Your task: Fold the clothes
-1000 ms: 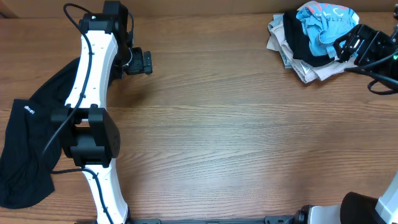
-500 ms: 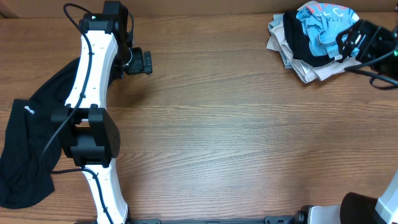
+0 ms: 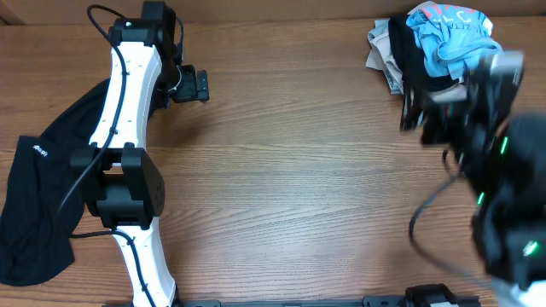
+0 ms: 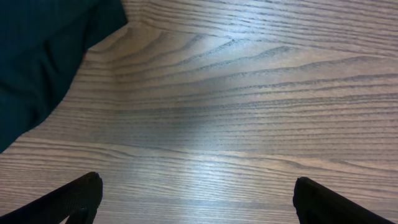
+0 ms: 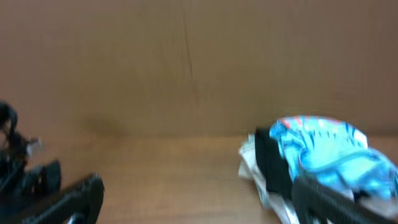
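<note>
Both arms' jaws stood wide and empty: the left arm [image 3: 124, 111] by a black garment [image 3: 34, 213], the blurred right arm [image 3: 503, 170] near the heap [image 3: 435, 43] on the counter [image 3: 299, 170].

Your left arm [image 3: 130, 72] is built from long white links with rounded edges, joined by a chunky black elbow block [image 3: 126, 189]. Beyond that block a thin black cable [image 3: 119, 94] runs along the white shell and makes a loose loop at the black wrist housing [image 3: 159, 24] — small dark dots sit beside it. The fingers [image 4: 74, 198] of the left gripper [image 4: 198, 204] are plain matte black. Far across from the elbow block, your right arm [image 3: 503, 179] is blurred: a dark body, small green lights [image 3: 503, 145], one pale grey part, a curling black cable [image 3: 424, 217]. The fingers [image 5: 68, 198] of the right gripper [image 5: 199, 200] look black too.
</note>
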